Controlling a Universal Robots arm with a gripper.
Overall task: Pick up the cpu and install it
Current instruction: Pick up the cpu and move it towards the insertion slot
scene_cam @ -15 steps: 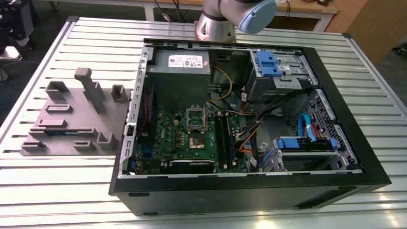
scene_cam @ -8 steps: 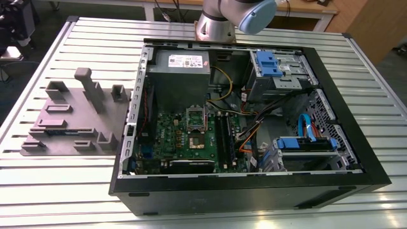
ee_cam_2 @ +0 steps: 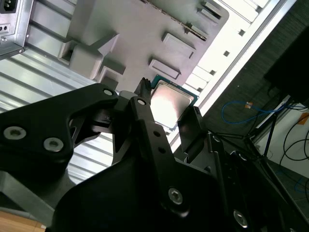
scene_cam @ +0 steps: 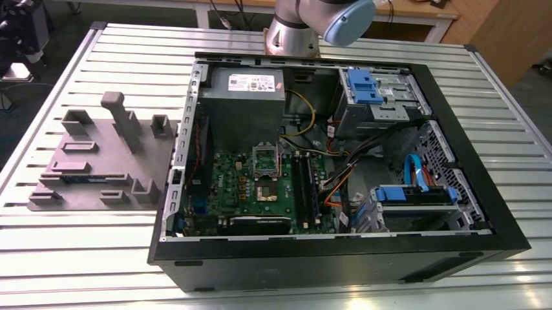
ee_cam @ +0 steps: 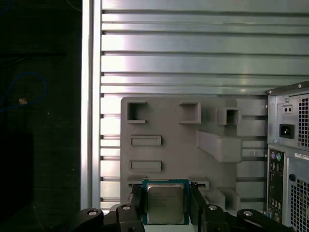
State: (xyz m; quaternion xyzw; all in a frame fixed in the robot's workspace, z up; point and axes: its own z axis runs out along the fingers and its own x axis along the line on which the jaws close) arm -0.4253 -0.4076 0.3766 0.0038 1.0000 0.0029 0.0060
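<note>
The cpu [ee_cam: 165, 202] is a small square chip with a shiny metal top and a thin rim, also visible in the second wrist view [ee_cam_2: 171, 102]. My gripper [ee_cam: 165, 209] is shut on it, one black finger [ee_cam: 136, 203] against each side. The chip hangs well above the grey fixture plate [ee_cam: 178, 145] on the slatted table. In the exterior view, the open computer case [scene_cam: 337, 252] shows the green motherboard [scene_cam: 237, 187] with its silver socket frame [scene_cam: 265, 158]. The arm's base [scene_cam: 291, 32] stands behind the case.
The grey fixture plate [scene_cam: 103, 161] with raised blocks lies on the exterior view's left of the case. Inside the case are a grey power supply [scene_cam: 245, 87], blue drive brackets [scene_cam: 371, 87], and orange and blue cables [scene_cam: 414, 171]. The slatted metal table [scene_cam: 77, 258] ends near a dark floor.
</note>
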